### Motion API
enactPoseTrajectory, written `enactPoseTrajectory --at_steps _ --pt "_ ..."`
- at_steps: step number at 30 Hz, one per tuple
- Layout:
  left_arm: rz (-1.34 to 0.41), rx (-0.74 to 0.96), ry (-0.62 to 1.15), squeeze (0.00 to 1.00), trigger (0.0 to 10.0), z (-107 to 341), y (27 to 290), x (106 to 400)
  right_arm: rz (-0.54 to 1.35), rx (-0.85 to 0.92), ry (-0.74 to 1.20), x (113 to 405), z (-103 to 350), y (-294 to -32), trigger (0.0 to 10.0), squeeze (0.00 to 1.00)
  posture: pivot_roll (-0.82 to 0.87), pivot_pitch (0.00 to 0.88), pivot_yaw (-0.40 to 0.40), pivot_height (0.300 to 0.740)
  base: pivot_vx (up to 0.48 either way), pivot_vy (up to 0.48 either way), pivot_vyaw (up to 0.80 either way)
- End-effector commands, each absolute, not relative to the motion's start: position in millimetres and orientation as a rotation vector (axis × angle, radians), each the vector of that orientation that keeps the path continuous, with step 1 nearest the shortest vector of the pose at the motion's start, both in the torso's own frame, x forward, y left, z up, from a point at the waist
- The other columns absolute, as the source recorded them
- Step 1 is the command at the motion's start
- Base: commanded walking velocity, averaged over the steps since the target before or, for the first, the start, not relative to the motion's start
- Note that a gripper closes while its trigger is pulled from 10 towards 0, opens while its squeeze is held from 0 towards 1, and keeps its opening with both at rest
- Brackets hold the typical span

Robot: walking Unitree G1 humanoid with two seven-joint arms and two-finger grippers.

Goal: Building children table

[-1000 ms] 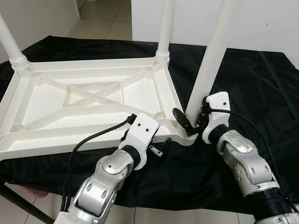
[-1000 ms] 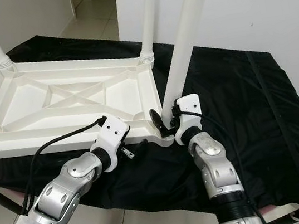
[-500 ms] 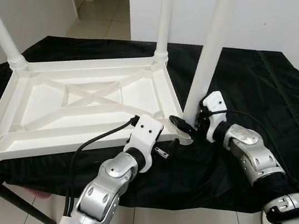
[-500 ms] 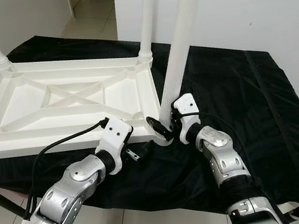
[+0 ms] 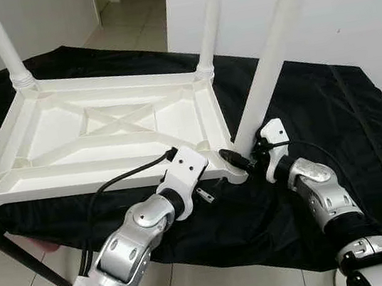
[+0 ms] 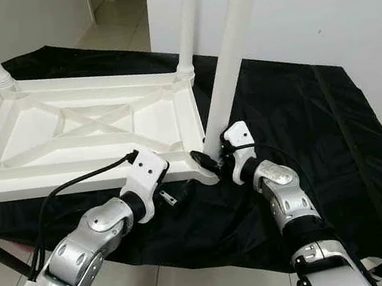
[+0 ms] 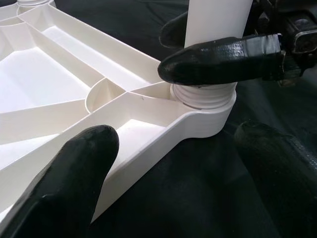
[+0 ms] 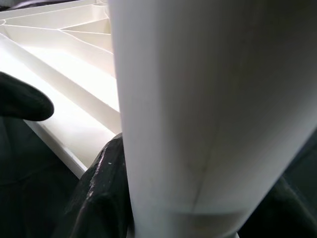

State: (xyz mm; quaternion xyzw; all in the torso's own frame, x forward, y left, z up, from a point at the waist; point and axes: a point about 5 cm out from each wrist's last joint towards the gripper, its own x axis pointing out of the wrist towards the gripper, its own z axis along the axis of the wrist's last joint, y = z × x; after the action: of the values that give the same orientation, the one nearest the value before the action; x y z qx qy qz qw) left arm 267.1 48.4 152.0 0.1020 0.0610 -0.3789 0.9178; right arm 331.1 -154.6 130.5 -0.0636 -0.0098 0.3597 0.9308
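Right claw clamped around table leg, top cut off; left claw wide beneath tabletop corner.

White walls, pale tiled floor, black cloth.

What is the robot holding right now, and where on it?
The right gripper is closed around the white table leg just above its threaded base, at the near corner socket of the upturned tabletop. The left gripper holds nothing, open beside that corner.
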Motion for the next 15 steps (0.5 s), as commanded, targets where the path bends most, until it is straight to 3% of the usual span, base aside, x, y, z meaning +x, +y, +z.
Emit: enactPoseTrajectory --at_steps 1,13,15 --pt "-0.945 0.205 0.141 0.00 10.0 152.0 39.3 259.3 0.680 -0.163 0.019 331.0 123.5 -154.0 10.0 0.00 0.16 0.021 -0.096 0.740 0.000 0.000 0.00" --pt "-0.956 0.201 0.144 0.00 10.0 150.7 36.5 257.5 0.519 -0.111 -0.009 326.1 126.5 -143.7 10.0 0.00 0.15 0.026 -0.098 0.740 0.000 0.000 0.00" --pt "-0.959 0.201 0.144 0.00 10.0 150.3 36.0 257.0 0.419 -0.067 -0.007 325.3 127.4 -143.8 10.0 0.00 0.15 0.026 -0.099 0.740 0.000 0.000 0.00"
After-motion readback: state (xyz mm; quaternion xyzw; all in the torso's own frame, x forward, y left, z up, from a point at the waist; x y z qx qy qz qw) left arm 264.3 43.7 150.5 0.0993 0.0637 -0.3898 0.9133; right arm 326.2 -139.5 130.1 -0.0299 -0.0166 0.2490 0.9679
